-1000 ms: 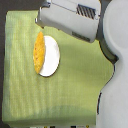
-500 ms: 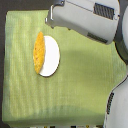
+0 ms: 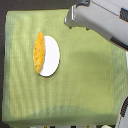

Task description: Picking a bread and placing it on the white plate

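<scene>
Looking at the exterior view only: the arm (image 3: 100,20) comes in from the top right corner as a big grey block, cut off by the top and right frame edges. Its blunt end sits near the top edge of the cloth (image 3: 75,85), right of centre. Gripper fingers not resolvable, whole end is a blurry grey mass, so I cannot tell if they are spread or pressed together. Nothing visibly held.

Bread (image 3: 39,52) lies on the left rim of the plate (image 3: 52,56), long axis roughly top to bottom, its left side overhanging or flush with the plate's edge; too soft to say which. Plate right half is bare white.

Plate sits in the upper left part of the green cloth, clear of the cloth's left and top edges. Arm and plate are well apart, open cloth between them.

Open room: the whole lower half and the right middle of the cloth. Cloth right edge is partly hidden under the arm. Dark strip along the bottom and a grey piece (image 3: 122,112) at the bottom right corner, cropped, unidentifiable.
</scene>
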`<control>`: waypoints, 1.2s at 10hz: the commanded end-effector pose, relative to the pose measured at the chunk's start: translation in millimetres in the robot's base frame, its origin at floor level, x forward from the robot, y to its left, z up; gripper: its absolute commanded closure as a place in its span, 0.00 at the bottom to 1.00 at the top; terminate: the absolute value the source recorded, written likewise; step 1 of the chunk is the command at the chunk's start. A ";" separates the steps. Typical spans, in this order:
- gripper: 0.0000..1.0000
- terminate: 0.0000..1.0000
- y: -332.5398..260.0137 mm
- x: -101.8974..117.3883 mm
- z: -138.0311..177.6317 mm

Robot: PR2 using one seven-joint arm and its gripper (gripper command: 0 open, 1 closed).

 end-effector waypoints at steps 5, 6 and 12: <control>0.00 0.00 -144.1 -4.3 6.7; 0.00 0.00 -147.4 -5.6 6.6; 0.00 0.00 -193.5 -13.4 13.1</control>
